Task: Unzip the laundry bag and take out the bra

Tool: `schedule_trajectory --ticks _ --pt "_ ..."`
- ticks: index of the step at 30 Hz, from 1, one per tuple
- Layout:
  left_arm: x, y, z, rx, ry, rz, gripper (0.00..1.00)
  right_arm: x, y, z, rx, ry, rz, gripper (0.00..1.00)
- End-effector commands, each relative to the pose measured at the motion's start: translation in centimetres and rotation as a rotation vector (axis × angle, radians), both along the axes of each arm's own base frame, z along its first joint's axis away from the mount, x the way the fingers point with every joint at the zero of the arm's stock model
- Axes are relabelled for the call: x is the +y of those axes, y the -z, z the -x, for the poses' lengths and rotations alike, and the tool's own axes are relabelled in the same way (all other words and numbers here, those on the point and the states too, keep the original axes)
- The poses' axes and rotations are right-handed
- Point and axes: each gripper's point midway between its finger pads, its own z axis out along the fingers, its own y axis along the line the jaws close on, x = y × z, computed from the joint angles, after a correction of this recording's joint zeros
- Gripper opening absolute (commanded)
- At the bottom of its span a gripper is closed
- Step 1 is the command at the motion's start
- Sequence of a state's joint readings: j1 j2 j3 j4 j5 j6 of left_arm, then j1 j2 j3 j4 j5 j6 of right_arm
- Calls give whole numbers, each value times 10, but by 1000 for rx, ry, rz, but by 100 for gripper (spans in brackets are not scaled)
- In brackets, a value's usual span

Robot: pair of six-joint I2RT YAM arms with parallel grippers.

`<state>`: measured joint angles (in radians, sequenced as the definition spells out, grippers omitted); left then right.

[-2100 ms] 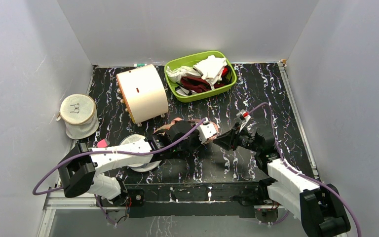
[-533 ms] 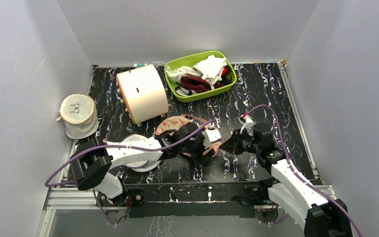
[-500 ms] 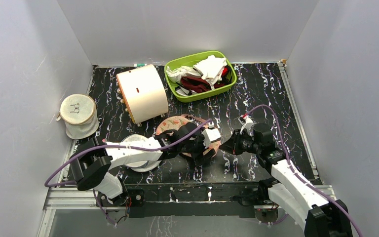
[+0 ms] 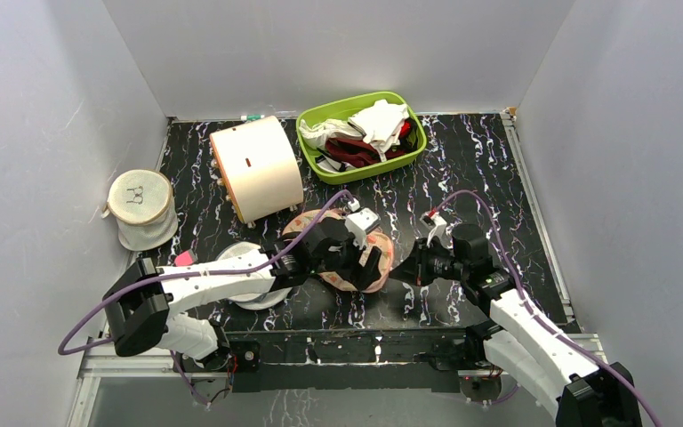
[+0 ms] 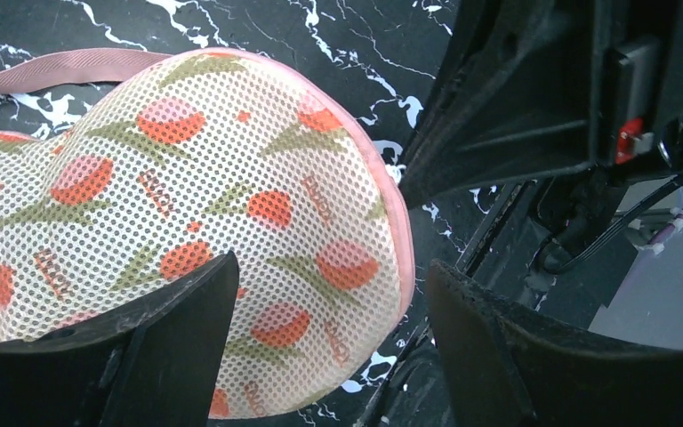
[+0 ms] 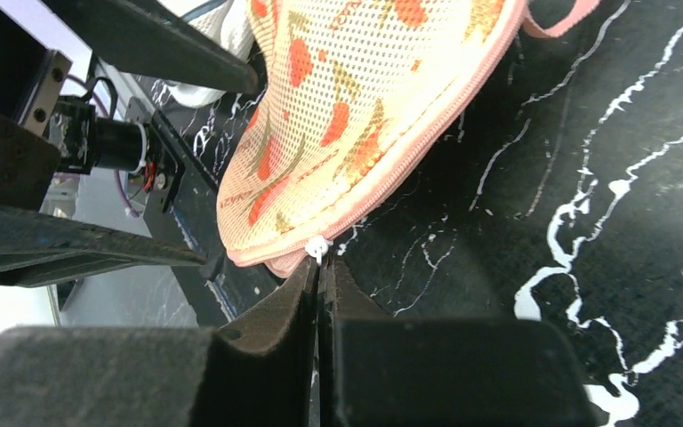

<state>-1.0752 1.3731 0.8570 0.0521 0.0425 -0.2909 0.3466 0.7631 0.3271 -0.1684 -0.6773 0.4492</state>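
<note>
Robot body, items as seen:

- Left arm (image 4: 222,269): runs from the near-left base rightward, low over the table, with the wrist tipped downward at mid-table.
- Left gripper (image 4: 372,260): fingers (image 5: 142,347) are spread wide apart, nothing clamped between them.
- Right arm (image 4: 520,316): runs from the near-right base leftward and away, forearm low.
- Right gripper (image 4: 406,269): points left, just beside the left gripper. Its fingers (image 6: 267,338) are pressed together, the tips pinching a small white zip pull (image 6: 318,246).
</note>
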Motion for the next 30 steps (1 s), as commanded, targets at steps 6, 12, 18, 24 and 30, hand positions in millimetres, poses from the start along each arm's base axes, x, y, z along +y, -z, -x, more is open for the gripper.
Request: schedule_trajectory --ticks 6,12,18,24,30 --pt "-26 1 5 13 36 -35 76 18 -37 4 -90 -84 -42 0" --pt "-18 17 -6 -54 9 -147 55 23 -39 8 -89 -117 -38 0" --pt "-8 23 -9 -85 6 -200 27 22 -35 7 -88 -105 -27 0" --pt "4 29 -4 -67 5 -228 10 20 -34 1 -84 -71 -15 0" --pt "8 27 3 -53 17 -211 0 21 -31 -5 -65 -41 -16 0"
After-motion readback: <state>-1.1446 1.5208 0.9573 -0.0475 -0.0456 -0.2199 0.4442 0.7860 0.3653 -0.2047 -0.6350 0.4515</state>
